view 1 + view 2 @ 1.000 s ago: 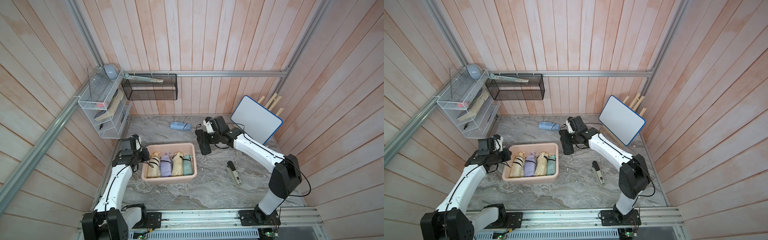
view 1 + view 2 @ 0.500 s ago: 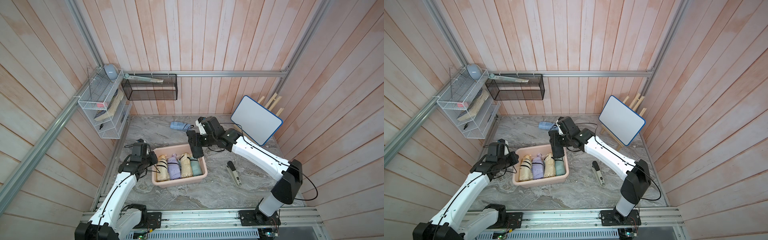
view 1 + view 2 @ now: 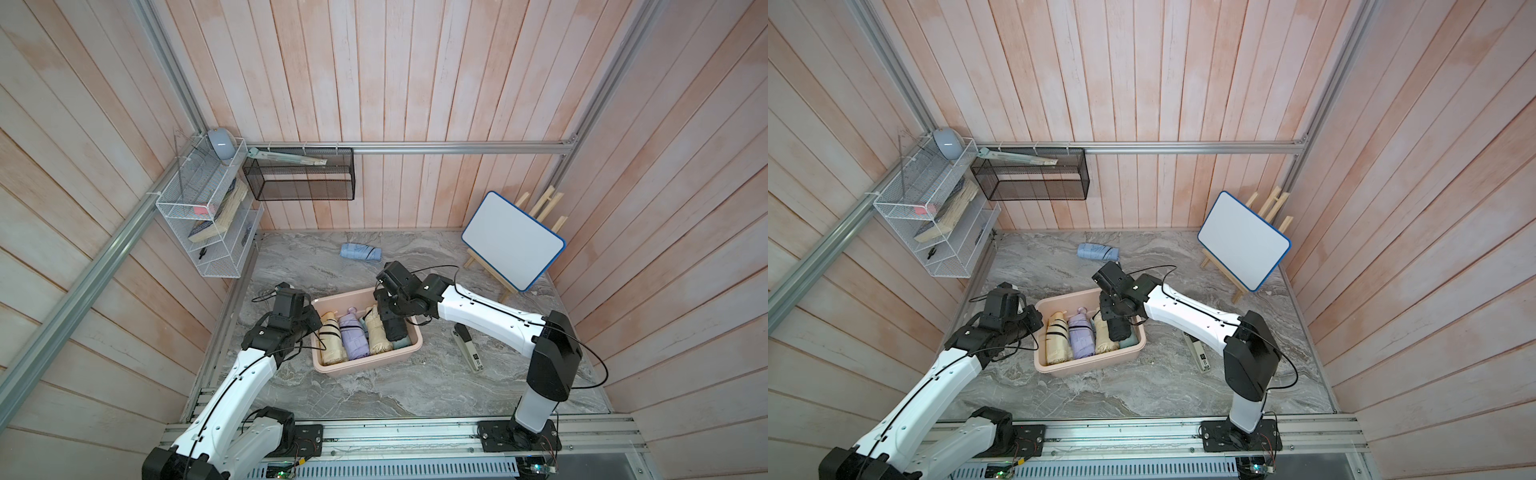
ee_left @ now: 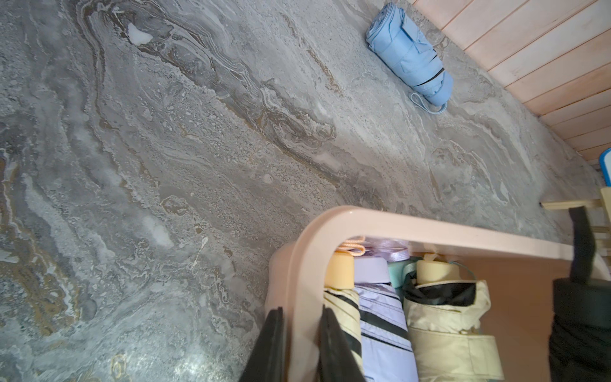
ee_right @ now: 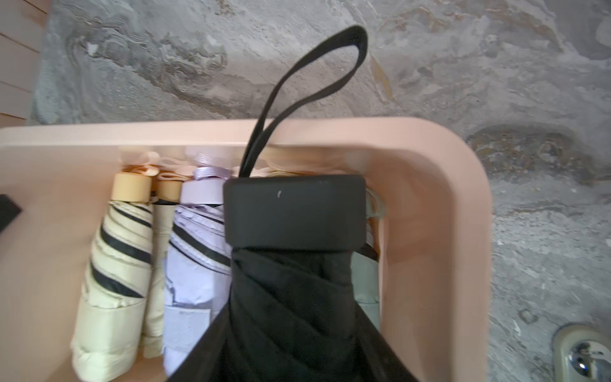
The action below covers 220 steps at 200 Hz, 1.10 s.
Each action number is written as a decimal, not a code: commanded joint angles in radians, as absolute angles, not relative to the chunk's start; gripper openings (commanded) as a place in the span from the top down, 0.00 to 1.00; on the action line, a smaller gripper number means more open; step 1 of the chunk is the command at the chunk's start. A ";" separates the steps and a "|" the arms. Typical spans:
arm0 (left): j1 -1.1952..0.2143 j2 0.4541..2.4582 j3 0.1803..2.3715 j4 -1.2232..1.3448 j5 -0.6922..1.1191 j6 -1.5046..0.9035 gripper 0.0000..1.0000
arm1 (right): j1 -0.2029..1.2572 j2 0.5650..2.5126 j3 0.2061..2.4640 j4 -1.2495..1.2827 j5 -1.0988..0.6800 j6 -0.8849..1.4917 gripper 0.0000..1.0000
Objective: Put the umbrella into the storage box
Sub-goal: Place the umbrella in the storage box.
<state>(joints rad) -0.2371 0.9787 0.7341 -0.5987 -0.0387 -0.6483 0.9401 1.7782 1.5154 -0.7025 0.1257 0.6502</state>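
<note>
Right end effector pinches the black umbrella just below it, over the storage box.

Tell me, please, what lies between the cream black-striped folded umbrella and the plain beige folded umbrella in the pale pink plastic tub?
A lilac folded umbrella lies between them, as both top views show.

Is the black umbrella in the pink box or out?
Over it, not released: the right tool grips the black umbrella above the other umbrellas inside the box. Whether it touches them, cannot tell.
</note>
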 commanded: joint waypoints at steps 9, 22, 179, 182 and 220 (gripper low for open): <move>-0.248 0.968 0.743 -0.546 0.008 -0.724 1.00 | 0.955 1.802 1.492 -0.698 0.212 0.640 0.62; -0.248 0.964 0.740 -0.542 0.009 -0.716 1.00 | 0.958 1.801 1.460 -0.674 0.205 0.643 0.61; -0.248 0.992 0.773 -0.526 0.066 -0.641 0.96 | 0.972 1.643 1.489 -0.518 0.360 0.513 0.20; -0.247 0.992 0.774 -0.525 0.071 -0.639 0.95 | 0.969 1.637 1.487 -0.507 0.361 0.506 0.20; -0.247 0.970 0.806 -0.564 0.101 -0.606 0.58 | 0.861 1.595 1.473 -0.392 0.265 0.483 0.20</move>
